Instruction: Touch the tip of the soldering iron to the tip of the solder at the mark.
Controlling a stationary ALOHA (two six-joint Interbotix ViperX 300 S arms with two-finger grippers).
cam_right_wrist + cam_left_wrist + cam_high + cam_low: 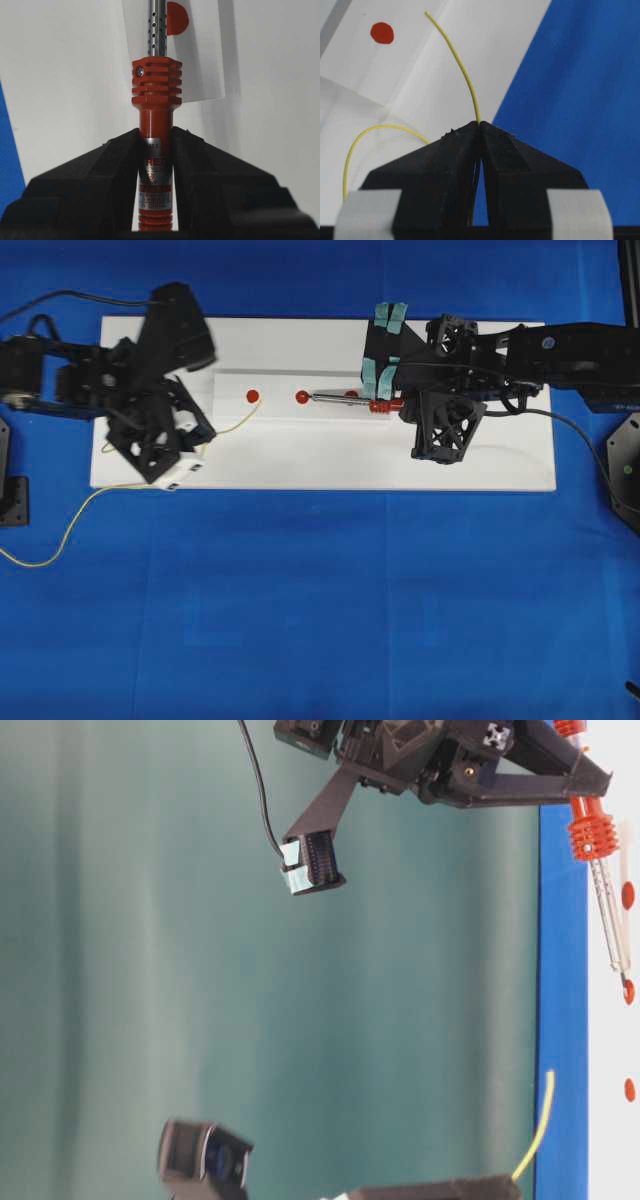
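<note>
My left gripper (480,124) is shut on the solder (462,75), a thin yellow wire. Its free end curves up over the white board and stops short of a red mark (382,33). Seen from overhead, the solder (238,423) ends just below and right of the left mark (252,395). My right gripper (156,135) is shut on the orange-red handle of the soldering iron (156,85). The tip is cut off at the top of the right wrist view. From overhead, the iron's shaft (335,397) points left, and its tip sits beside the middle mark (302,396).
The white board (330,465) lies on a blue cloth. A third red mark (352,394) sits by the iron's shaft. A black part of my right arm with teal tape (385,340) shows at the board's back edge. Loose solder (60,540) trails over the cloth at left; a black cord (580,430) runs right.
</note>
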